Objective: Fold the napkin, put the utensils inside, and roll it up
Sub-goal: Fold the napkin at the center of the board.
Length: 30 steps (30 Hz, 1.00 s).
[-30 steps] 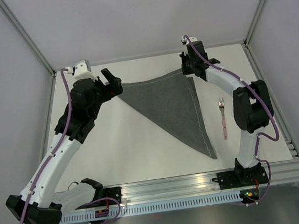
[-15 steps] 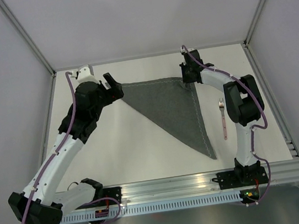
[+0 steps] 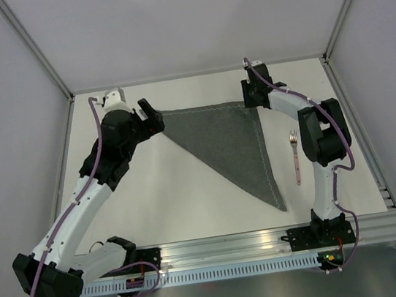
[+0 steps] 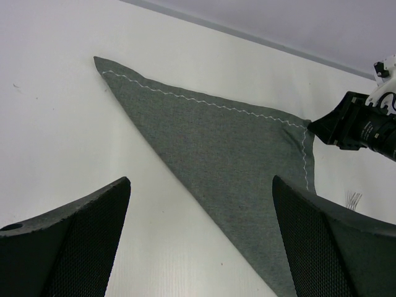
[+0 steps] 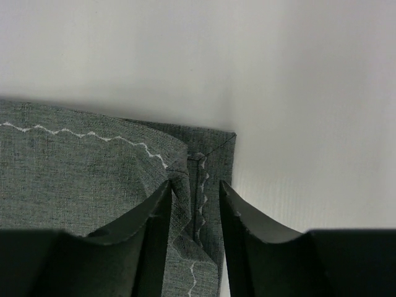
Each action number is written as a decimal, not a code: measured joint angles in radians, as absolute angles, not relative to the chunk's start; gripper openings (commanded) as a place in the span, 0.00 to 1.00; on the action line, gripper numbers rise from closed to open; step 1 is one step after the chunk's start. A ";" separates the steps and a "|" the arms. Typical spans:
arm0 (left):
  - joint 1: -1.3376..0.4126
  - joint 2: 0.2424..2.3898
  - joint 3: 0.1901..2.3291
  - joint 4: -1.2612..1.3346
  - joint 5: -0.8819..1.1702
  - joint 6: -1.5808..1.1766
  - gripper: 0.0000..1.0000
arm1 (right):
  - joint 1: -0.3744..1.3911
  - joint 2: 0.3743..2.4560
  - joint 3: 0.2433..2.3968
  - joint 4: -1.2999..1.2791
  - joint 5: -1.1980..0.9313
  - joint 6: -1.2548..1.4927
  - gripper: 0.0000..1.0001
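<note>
The dark grey napkin (image 3: 234, 143) lies folded into a triangle on the white table, with its point toward the near edge. My right gripper (image 3: 252, 101) is low over the napkin's far right corner. In the right wrist view the gripper (image 5: 195, 183) is open. Its jaws stand a little apart, and a raised crease of the napkin's (image 5: 80, 167) hemmed corner sits between them. My left gripper (image 3: 149, 115) hangs wide open just off the far left corner, empty (image 4: 201, 180) above the cloth's slanted edge (image 4: 235, 161). The pink-handled fork (image 3: 296, 157) lies to the right of the napkin.
The table's back wall and metal frame posts (image 3: 331, 48) stand close behind both grippers. The right arm's elbow (image 3: 326, 138) hovers near the fork. A rail (image 3: 270, 242) runs along the near edge.
The right gripper has brought the lifted corner down flat and parted its jaws, letting go of the cloth. The left arm has shifted slightly and stays open.
</note>
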State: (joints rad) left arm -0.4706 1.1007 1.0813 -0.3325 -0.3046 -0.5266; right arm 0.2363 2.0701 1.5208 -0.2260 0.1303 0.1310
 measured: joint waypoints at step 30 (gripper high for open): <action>-0.492 1.143 0.805 -0.097 -0.038 -0.569 0.86 | 0.141 1.921 1.469 -0.326 0.012 0.023 0.54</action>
State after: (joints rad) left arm -0.4923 1.1435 0.8055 -0.0975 -0.0383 -0.5686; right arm 0.1413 1.9205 1.4693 -0.3260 0.0116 0.0231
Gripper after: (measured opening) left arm 0.868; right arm 0.544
